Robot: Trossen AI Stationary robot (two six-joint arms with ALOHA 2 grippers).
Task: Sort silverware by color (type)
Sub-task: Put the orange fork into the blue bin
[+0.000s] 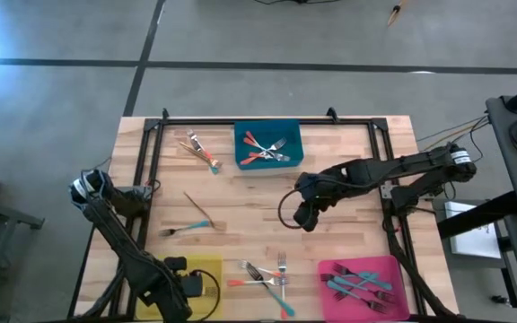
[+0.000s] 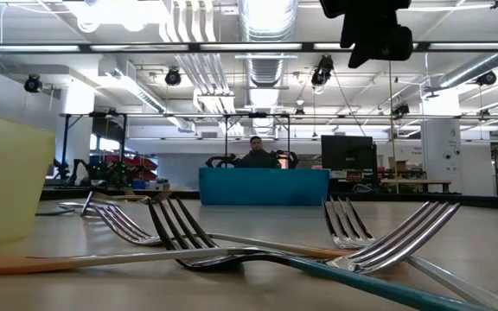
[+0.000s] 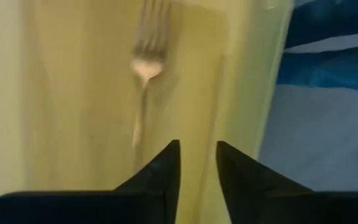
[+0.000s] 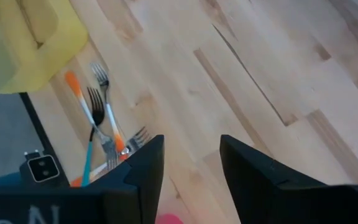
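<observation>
The wooden table carries a blue bin at the far edge, a yellow bin and a pink bin at the near edge, with loose forks scattered between them

Table pale matt wood; forks glossy metal; yellow bin smooth plastic.

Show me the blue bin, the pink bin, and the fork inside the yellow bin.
blue bin [image 1: 291,128]: high view, bare floor near its far right corner.
pink bin [image 1: 400,285]: high view, bare floor at its right side.
fork [image 3: 146,67]: left wrist view, neck below the tines.
</observation>
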